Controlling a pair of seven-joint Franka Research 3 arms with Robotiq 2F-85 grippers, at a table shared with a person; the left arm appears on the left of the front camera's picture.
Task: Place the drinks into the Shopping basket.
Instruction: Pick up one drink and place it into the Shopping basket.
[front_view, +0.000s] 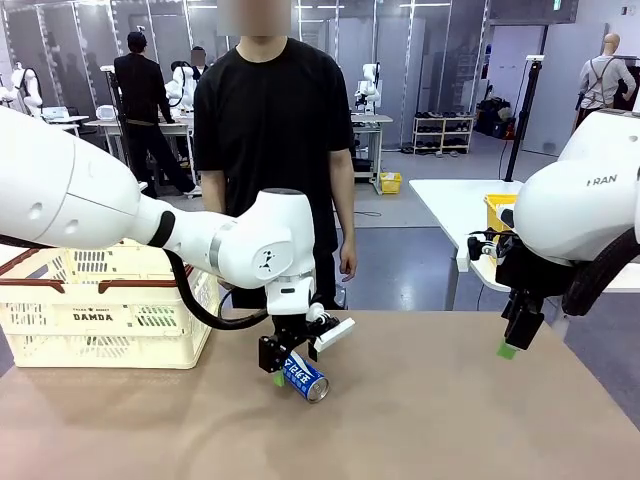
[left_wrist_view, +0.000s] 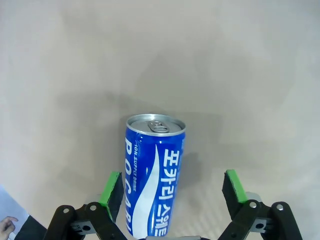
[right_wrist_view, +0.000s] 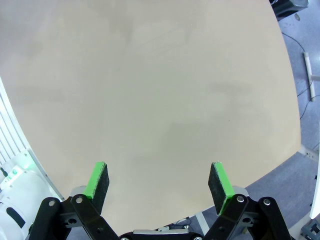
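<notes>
between the left gripper's (left_wrist_view: 172, 192) spread fingers lies a blue "pocari" can (left_wrist_view: 152, 175); right fingers (right_wrist_view: 98, 182) apart.

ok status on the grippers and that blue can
Left gripper open, straddling blue metal drink can. Right gripper open, idle. Cream plastic shopping basket far left, path clear.

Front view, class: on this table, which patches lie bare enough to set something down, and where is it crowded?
Bare tabletop runs from the blue can rightward to the edge under the right gripper, and along the near edge. Crowded: the far-left corner, taken by the Shopping basket, and the middle, where the left gripper straddles the lying can, its pads open.
</notes>
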